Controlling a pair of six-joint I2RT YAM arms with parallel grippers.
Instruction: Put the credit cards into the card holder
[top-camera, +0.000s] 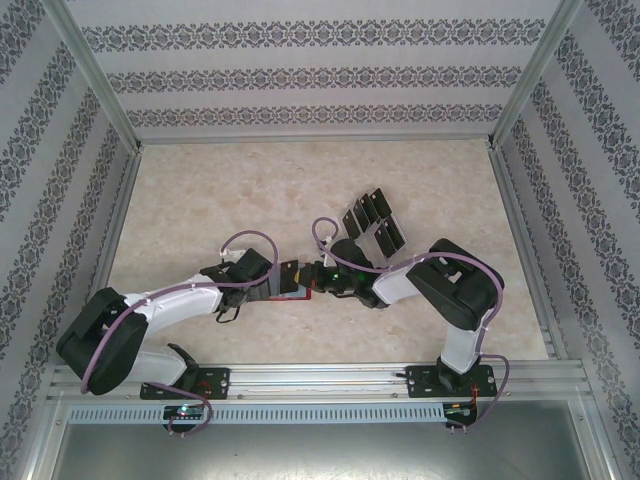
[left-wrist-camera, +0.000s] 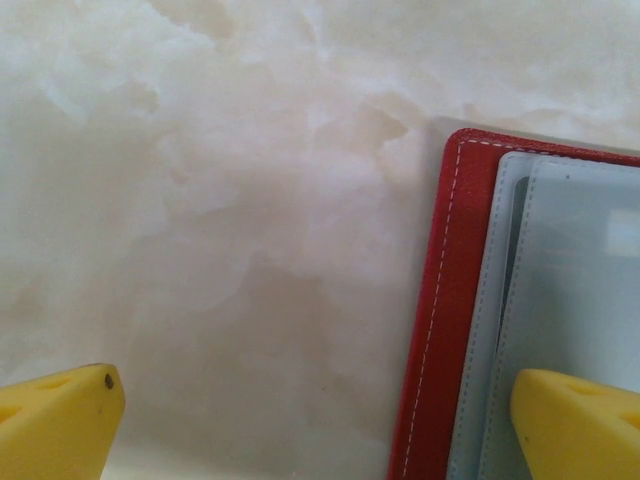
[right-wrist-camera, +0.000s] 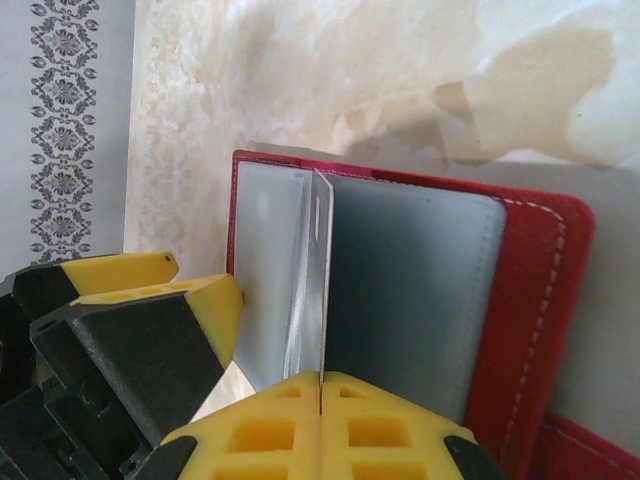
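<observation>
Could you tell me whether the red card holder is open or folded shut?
Open: the card holder lies spread on the table, grey inner sleeves exposed, and the right gripper pinches a card upright.

Readable text, labels, brands, numbers: none in any view. Wallpaper (top-camera: 320, 80) carries floral bands, not lettering. Card holder (right-wrist-camera: 540, 300): no legible print on the red cover or grey sleeves. Cards (top-camera: 368, 210) are too small to check.
</observation>
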